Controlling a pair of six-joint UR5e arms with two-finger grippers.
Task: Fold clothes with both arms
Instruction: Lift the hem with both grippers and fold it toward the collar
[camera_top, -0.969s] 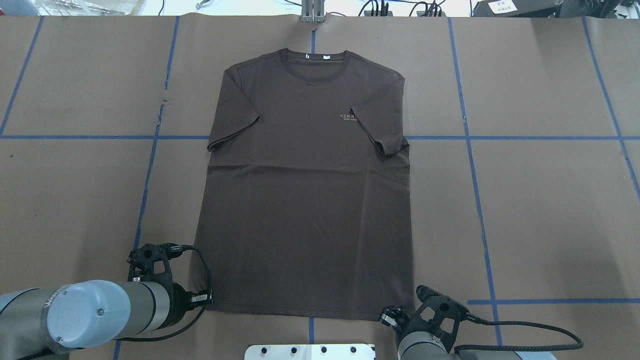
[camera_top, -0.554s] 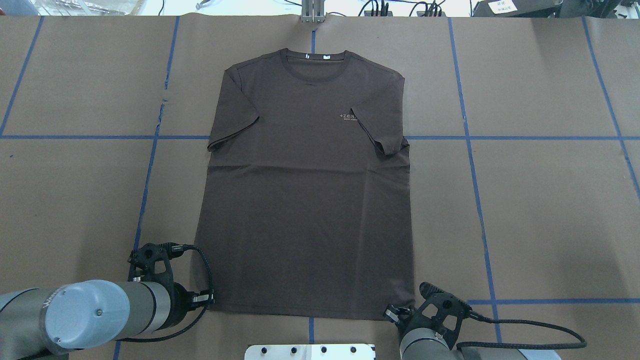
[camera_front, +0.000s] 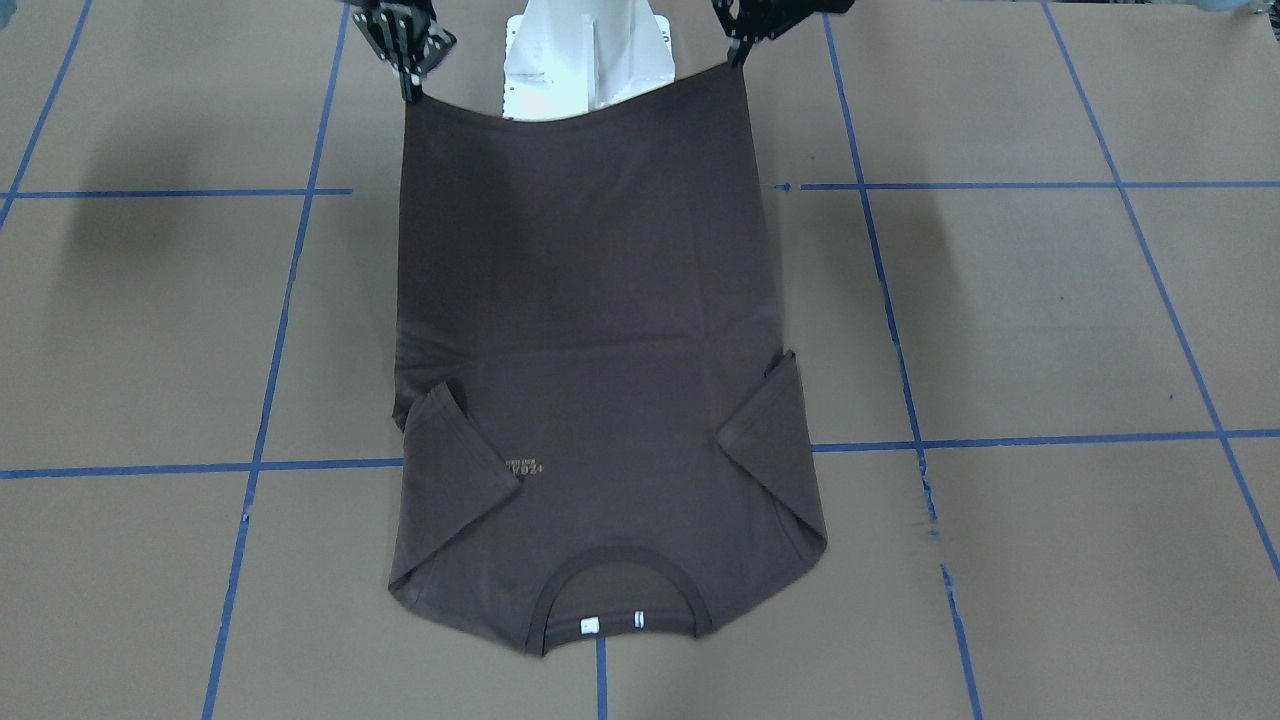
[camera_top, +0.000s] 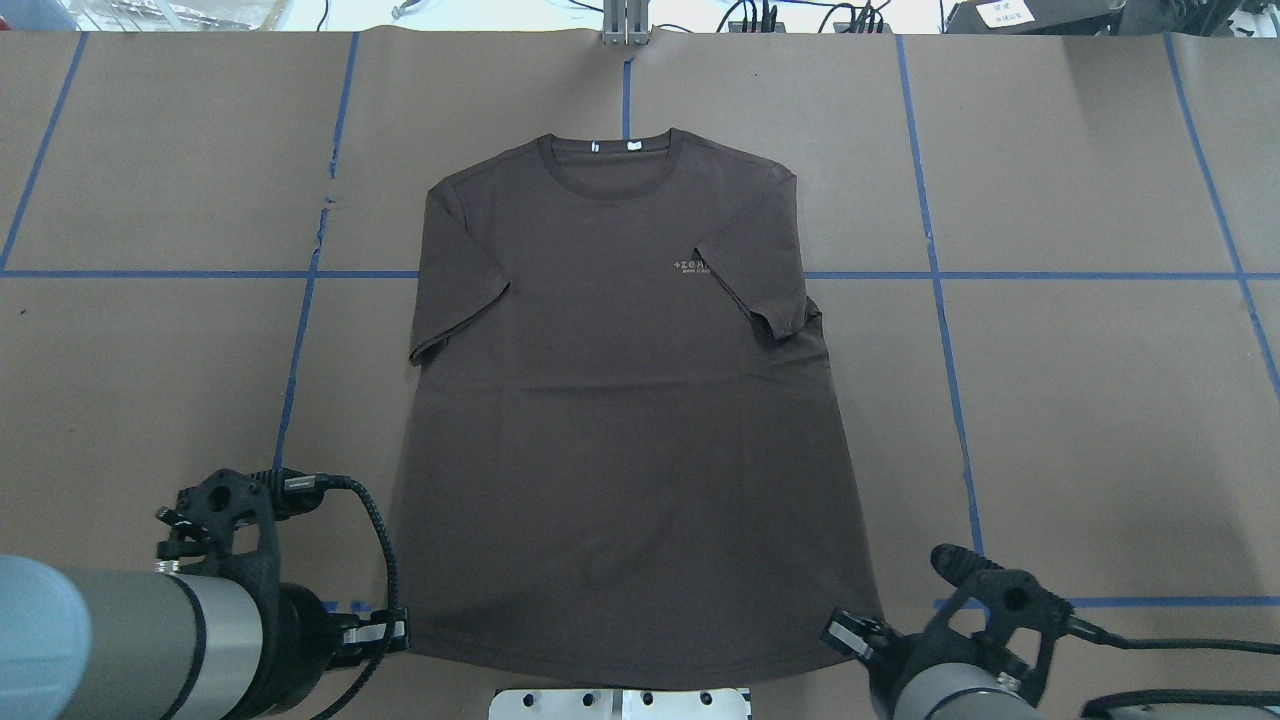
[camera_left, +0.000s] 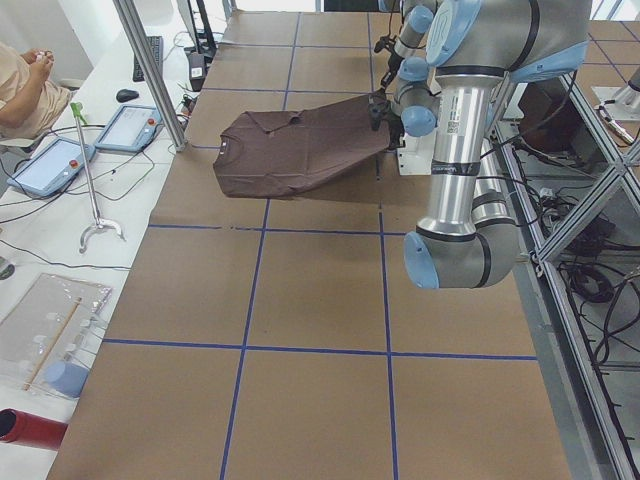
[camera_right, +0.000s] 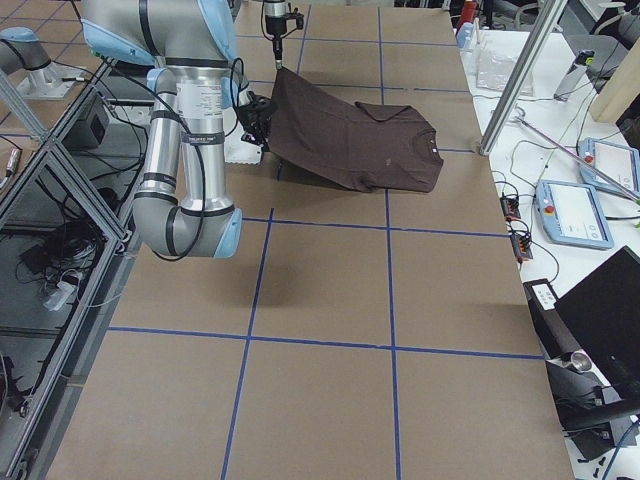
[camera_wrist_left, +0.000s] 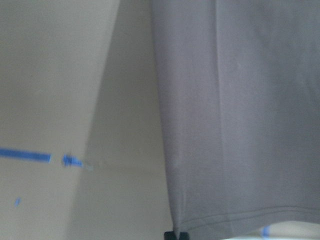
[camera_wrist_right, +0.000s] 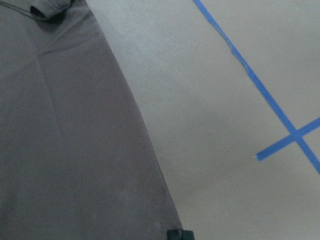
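Folding begins: the left gripper (camera_front: 737, 58) and right gripper (camera_front: 410, 90) each pinch a raised bottom corner of the T-shirt (camera_top: 620, 400) lying on the table (camera_top: 1100, 400), and should next carry both toward its collar (camera_top: 608, 170).

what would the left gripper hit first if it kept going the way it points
The left gripper points down, shut on the T-shirt hem corner; beyond that cloth, probably the brown-paper table below, though its height is hard to judge.
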